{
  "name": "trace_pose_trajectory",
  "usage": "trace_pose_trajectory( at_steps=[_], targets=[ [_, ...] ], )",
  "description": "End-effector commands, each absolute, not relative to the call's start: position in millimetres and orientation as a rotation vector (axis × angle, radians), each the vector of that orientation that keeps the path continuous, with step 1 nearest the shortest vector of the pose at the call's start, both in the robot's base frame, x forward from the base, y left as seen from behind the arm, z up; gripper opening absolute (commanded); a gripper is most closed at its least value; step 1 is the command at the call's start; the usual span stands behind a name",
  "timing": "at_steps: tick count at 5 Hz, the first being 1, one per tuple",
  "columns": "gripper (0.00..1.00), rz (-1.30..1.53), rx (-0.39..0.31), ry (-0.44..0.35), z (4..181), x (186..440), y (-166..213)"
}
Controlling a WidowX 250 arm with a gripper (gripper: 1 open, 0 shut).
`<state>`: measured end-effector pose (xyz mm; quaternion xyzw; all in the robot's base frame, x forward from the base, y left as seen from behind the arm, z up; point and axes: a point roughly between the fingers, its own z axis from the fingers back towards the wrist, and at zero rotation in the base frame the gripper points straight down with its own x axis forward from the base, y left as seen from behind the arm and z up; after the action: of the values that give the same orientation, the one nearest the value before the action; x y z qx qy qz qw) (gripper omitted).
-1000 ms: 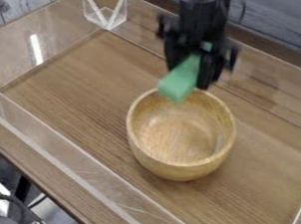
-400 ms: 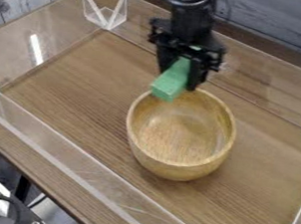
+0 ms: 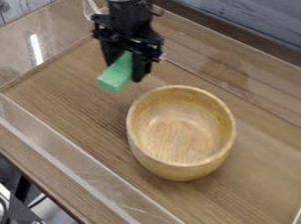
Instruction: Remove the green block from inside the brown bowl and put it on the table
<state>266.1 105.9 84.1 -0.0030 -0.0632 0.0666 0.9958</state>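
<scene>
While we look down from the camera, these things show:

Claw: our black claw (image 3: 123, 66) points straight down, and its two fingers pinch the green block (image 3: 115, 77) between them.

Green block: it hangs from the claw on a tilt, with its low end sticking out under the fingers. It is out of the brown bowl (image 3: 181, 132) and to the left of it, over bare wood. We cannot tell if its low end touches the wood.

Brown bowl: it sits upright on the bench (image 3: 72, 126), near the middle, and we see only wood grain inside it.

Bench: brown wood with low clear walls (image 3: 37, 133) all around.

Claw and bowl: near each other but not touching.
</scene>
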Motion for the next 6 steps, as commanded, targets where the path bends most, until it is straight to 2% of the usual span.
trace_pose_trajectory(
  at_steps=[1, 3, 4, 6],
  targets=[
    [0.00, 0.148, 0.029, -0.155, 80.6, 265, 133],
    [0.00, 0.149, 0.046, -0.129, 41.2, 258, 157],
    [0.00, 0.149, 0.043, -0.134, 35.1, 258, 163],
    [0.00, 0.153, 0.033, -0.128, 47.5, 260, 161]
  ],
)
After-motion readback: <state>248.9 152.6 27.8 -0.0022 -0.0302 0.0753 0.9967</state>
